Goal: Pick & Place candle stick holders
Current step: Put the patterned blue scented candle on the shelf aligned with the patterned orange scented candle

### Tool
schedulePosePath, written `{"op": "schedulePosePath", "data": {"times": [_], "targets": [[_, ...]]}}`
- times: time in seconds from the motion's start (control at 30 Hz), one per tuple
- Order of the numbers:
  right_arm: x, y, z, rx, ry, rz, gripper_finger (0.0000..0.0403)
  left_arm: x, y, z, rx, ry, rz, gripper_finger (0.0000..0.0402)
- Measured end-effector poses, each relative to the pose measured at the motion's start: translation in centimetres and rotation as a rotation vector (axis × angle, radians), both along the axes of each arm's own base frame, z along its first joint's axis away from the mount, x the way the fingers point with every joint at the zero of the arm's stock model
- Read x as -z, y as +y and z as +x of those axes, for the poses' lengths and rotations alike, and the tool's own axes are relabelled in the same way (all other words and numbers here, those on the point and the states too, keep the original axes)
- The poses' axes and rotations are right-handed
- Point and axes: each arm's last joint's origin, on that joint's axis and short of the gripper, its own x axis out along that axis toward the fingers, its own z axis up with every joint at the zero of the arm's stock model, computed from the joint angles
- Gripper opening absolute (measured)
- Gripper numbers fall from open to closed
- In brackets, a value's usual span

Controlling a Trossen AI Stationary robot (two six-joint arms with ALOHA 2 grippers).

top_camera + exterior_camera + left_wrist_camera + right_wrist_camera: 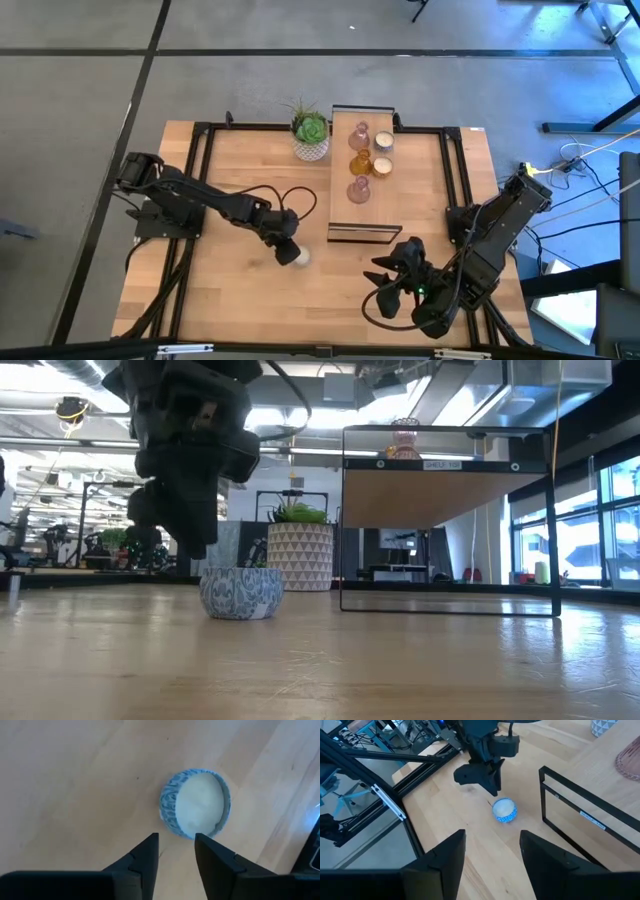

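Observation:
A round cream-white candle holder with a blue-patterned wall (196,804) stands on its base on the wooden table, left of the stand; it also shows in the high view (301,257) and the low view (240,592). My left gripper (176,847) hovers just above and beside it, pointing down, open and empty, clear of the holder. On the wooden stand (340,200) stand three glass holders, pink (360,135), amber (360,163) and brownish-pink (358,190), and two cream ones (383,142), (381,167). My right gripper (492,865) waits open near the table's near edge.
A green succulent in a white pot (311,135) stands at the far edge, left of the stand. The stand's black frame (580,810) rises just right of the loose holder. Black rails (195,180) run along the table's sides. Bare wood lies between the two arms.

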Motion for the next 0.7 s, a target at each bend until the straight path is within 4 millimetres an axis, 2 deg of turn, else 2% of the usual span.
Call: {"op": "schedulePosePath", "data": {"times": [0.27,0.57,0.7], "targets": [[0.0,0.0,0.0,0.007,0.004,0.006,0.0193,0.4,0.0,0.7,0.008,-0.011,0.035,0.0127],[0.1,-0.1,-0.1,0.013,0.008,0.016,0.0193,2.0,-0.4,1.4,0.024,0.016,0.024,0.0127],[0.1,-0.1,-0.1,0.012,0.009,0.018,0.0193,1.9,-0.4,1.5,0.021,0.01,0.031,0.0127]]}}
